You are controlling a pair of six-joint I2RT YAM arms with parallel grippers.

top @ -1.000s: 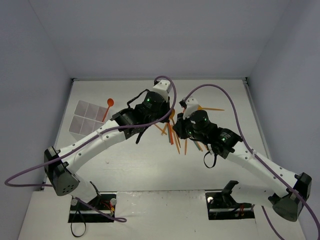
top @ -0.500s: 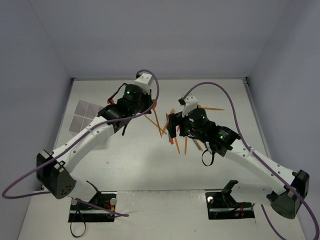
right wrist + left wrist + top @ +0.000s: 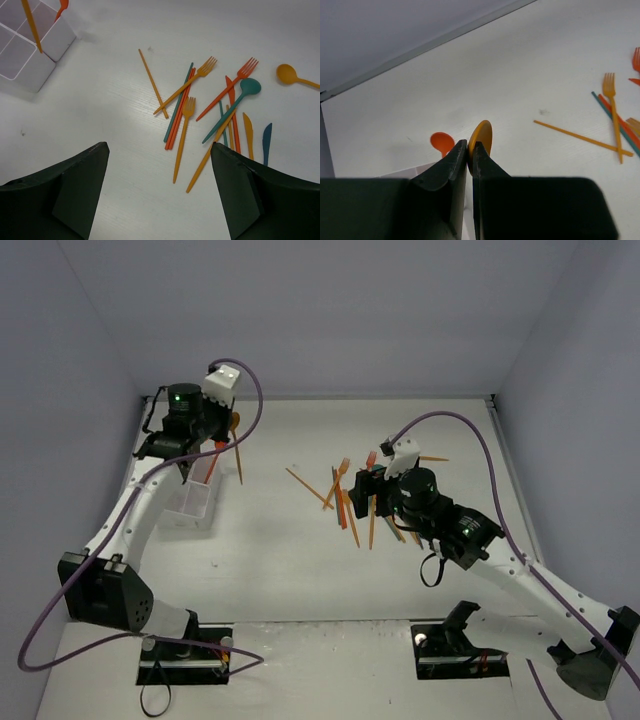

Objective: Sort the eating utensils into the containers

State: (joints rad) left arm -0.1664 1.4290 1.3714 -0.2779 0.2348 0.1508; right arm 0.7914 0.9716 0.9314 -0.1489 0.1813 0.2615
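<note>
A red spoon (image 3: 441, 142) leans inside the white compartment box (image 3: 193, 505); above the box the left gripper (image 3: 470, 150) clamps an orange spoon (image 3: 481, 137). Right of the box, the right gripper (image 3: 157, 150) gapes over scattered utensils (image 3: 210, 110).

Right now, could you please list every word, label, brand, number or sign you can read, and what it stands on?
None can be read. The utensils, the spoon in the left gripper, the box, the arms and the table show no text, label or number.
</note>
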